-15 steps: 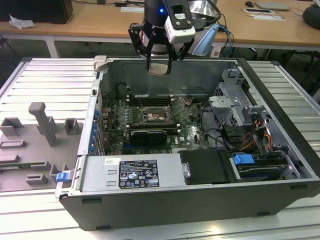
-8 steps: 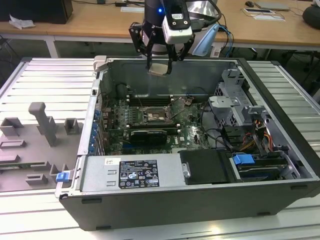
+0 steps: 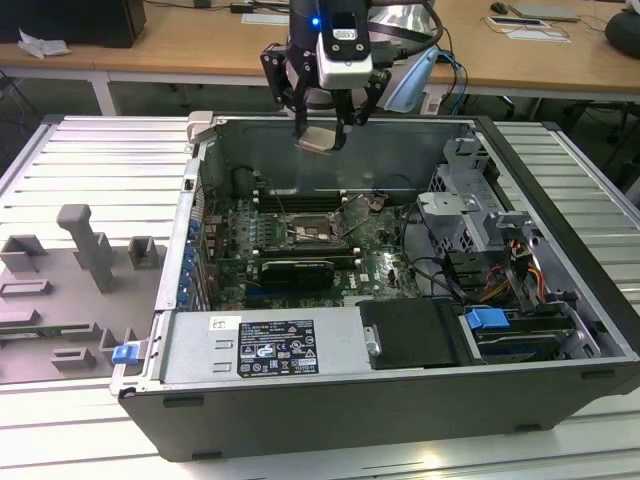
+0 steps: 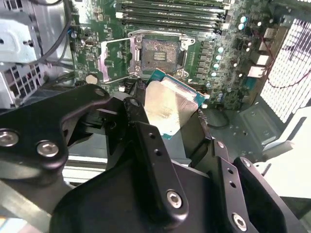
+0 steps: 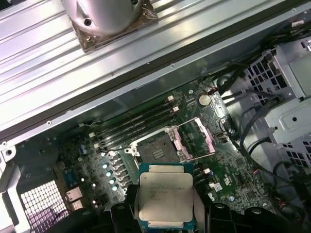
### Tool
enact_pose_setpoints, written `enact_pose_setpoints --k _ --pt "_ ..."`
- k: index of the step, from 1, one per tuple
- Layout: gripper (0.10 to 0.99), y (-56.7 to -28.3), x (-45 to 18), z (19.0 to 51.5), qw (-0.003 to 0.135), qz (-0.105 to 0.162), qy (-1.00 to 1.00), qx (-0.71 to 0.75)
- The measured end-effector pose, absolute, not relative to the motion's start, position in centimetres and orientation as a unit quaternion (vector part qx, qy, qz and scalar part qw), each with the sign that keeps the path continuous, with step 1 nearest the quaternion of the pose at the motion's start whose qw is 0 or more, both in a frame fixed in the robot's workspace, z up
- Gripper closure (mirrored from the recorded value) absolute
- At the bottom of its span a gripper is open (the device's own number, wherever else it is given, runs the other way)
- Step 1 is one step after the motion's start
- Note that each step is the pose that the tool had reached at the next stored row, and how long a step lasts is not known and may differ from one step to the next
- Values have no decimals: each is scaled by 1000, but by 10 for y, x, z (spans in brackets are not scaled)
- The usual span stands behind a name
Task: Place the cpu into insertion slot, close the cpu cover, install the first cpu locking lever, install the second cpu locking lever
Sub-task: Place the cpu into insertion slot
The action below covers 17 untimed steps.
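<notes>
- Gripper [image 3: 322, 126] hangs over the open computer case [image 3: 400, 400], its fingers [image 4: 146, 141] clamped on the chip's [image 3: 320, 140] edges.
- Chip rides in the air, silvery top showing in both wrist views, well above the socket [image 5: 158, 151].
- Socket lies bare on the green board [image 5: 216, 183], its cover [image 5: 200, 137] flipped up beside it.

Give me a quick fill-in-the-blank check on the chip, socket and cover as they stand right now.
The gripper is shut on the ____.
The insertion slot on the board is ____, with no chip in it.
The cpu cover is swung ____.
Missing words: cpu; empty; open.
</notes>
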State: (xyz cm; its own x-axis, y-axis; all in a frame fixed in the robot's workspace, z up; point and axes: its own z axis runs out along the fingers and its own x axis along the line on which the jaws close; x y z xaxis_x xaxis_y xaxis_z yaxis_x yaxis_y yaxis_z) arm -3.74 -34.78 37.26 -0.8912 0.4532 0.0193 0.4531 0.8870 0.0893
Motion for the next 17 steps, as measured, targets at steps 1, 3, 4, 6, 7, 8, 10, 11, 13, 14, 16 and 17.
enact_pose_setpoints --k 1,3,4,6,7,8,10,11,13,14,16,17 --pt "553 -348 -37 372 1 46 970 240" --pt "553 -348 -37 372 2 46 965 259" --pt "553 -348 -37 372 3 46 961 273" --pt "553 -348 -37 372 4 46 955 294" --pt "553 -348 -37 372 5 46 951 307" --pt "553 -348 -37 371 5 45 948 316" --pt "553 -348 -37 371 6 45 944 328" --pt "553 -348 -37 371 6 45 942 333" --pt "553 -348 -37 371 6 45 937 346" --pt "553 -348 -37 371 7 45 934 354" --pt "553 -348 -37 371 7 45 929 367" --pt "553 -348 -37 371 8 45 926 374"
